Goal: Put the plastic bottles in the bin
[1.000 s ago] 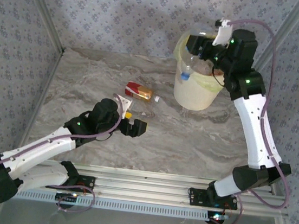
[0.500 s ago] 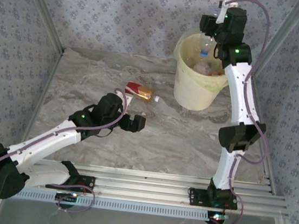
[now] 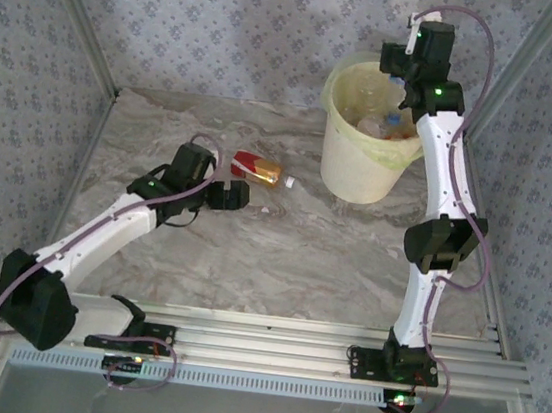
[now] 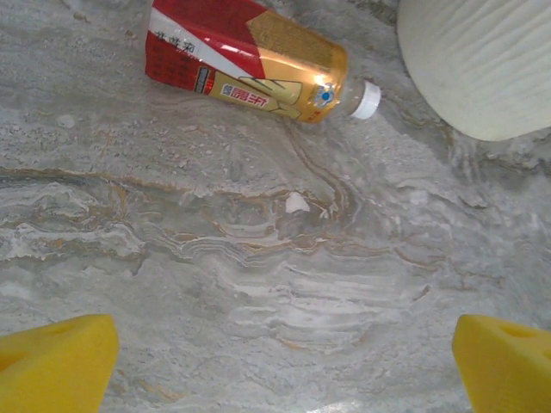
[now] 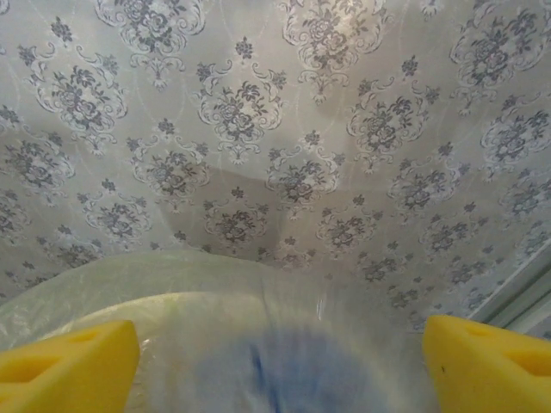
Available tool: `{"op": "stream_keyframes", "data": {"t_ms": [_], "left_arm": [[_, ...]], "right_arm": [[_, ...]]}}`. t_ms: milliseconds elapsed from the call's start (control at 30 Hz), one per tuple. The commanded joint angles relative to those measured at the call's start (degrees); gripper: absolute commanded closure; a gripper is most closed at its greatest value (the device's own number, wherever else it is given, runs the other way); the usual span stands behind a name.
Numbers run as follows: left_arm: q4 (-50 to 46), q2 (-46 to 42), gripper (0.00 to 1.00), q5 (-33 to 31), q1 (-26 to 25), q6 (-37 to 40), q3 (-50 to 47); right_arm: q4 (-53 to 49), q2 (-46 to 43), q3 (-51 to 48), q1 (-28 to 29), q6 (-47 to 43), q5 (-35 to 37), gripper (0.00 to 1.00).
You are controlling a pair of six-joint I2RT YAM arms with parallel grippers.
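One orange-tinted plastic bottle (image 3: 258, 169) with a red label and white cap lies on its side on the marble table, left of the bin (image 3: 359, 171). In the left wrist view this bottle (image 4: 250, 60) lies at the top, ahead of my open left gripper (image 4: 280, 370), apart from it. My left gripper (image 3: 229, 193) sits just near-left of it. My right gripper (image 3: 399, 66) hangs open over the bin's far rim. A blurred clear bottle with blue on it (image 5: 293, 361) shows between its yellow fingers (image 5: 69, 366). More bottles (image 3: 386, 127) lie inside the bin.
The bin's cream wall (image 4: 482, 60) stands just right of the lying bottle. Its pale green liner (image 5: 86, 284) shows under the right wrist. Patterned walls close in the table at the back and both sides. Bare marble (image 3: 300, 260) stretches between the arms.
My right gripper moved lower over the bin and its jaws have spread wide, with the blue-labelled bottle now blurred between them. My left gripper has moved forward toward the red-labelled bottle.
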Motion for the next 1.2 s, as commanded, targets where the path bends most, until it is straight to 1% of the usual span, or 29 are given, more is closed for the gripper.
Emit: {"op": "stream_keyframes", "data": {"t_ms": [0, 100, 167, 367, 533, 600, 633, 733, 833, 900, 933, 1033, 1100, 1167], "left_arm": [[0.1, 3.05, 0.0, 1.31, 0.64, 2.12, 3.98], [0.43, 5.81, 0.0, 1.88, 1.46, 3.11, 5.63], [1.28, 7.02, 0.0, 2.74, 2.04, 3.13, 6.03], [1.04, 11.74, 0.0, 2.6, 3.45, 3.6, 9.38], [0.08, 17.26, 0.0, 1.31, 5.19, -2.17, 13.24], [0.45, 19.21, 0.0, 1.26, 5.18, -2.72, 14.47], [1.32, 20.19, 0.0, 1.84, 5.09, -1.64, 15.11], [1.13, 23.84, 0.0, 1.33, 5.34, 7.45, 18.73], [-0.27, 28.04, 0.0, 4.83, 6.26, 18.8, 23.68], [-1.39, 30.27, 0.0, 5.41, 6.76, 23.65, 26.83], [-0.97, 31.04, 0.0, 7.5, 6.89, 26.76, 27.77], [-0.29, 34.02, 0.0, 10.22, 6.93, 35.5, 30.98], [-2.24, 37.29, 0.0, 10.74, 7.21, 40.34, 34.9], [-5.61, 41.75, 0.0, 13.18, 8.4, 41.66, 40.84]], "right_arm": [[-0.4, -1.67, -0.13, -0.05, -1.25, 0.13, 0.06], [-1.75, -3.79, -0.11, 0.81, -1.13, -0.49, 0.03], [-1.76, -6.23, -2.23, 1.67, -1.02, -0.83, 0.02], [-0.47, -17.98, -15.53, 5.59, 0.45, -2.08, 0.0], [-1.76, -28.29, -26.51, 11.7, 1.64, -1.3, 0.0], [-1.72, -32.57, -31.86, 14.44, 3.13, -1.61, 0.0], [-1.76, -34.75, -34.59, 15.59, 4.34, -2.67, 0.0], [-1.58, -40.62, -43.0, 18.07, 9.15, -6.02, 0.0], [-0.06, -46.49, -51.74, 19.72, 13.5, -10.01, 0.0], [0.57, -49.4, -56.4, 20.63, 15.62, -11.78, 0.0], [0.86, -50.84, -58.92, 21.3, 16.61, -12.69, 0.0], [0.86, -54.31, -64.79, 23.61, 18.25, -13.39, 0.0], [0.74, -56.22, -67.49, 25.16, 19.44, -13.52, 0.0], [0.74, -57.91, -69.67, 26.94, 20.45, -13.74, 0.01]]}}
